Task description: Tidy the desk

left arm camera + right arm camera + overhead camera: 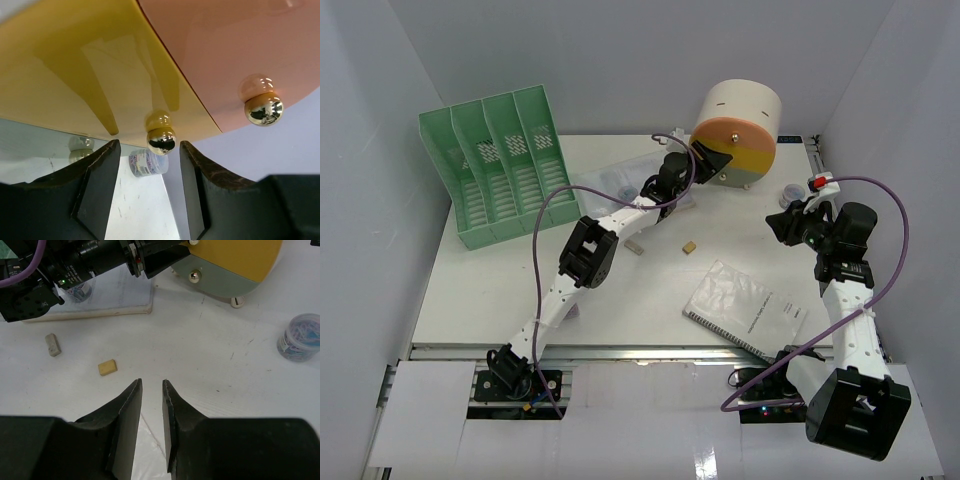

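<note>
The white desk point(520, 290) holds scattered items. A round drawer unit point(735, 135) with pink, yellow and grey drawer fronts stands at the back right. My left gripper point(708, 158) is open right in front of it. In the left wrist view the yellow drawer's gold knob point(161, 140) sits just past the open left gripper point(149, 145), between its fingertips and not gripped. My right gripper point(782, 222) hovers over the desk's right side. It is narrowly open and empty in the right wrist view point(151, 381).
A green file rack point(495, 170) stands at the back left. A yellow eraser point(690, 246) and a white eraser point(634, 247) lie mid-desk. A spiral notebook point(745, 308) lies front right. A jar of clips point(787, 197) stands by the drawer unit. A flat book point(115, 300) lies under my left arm.
</note>
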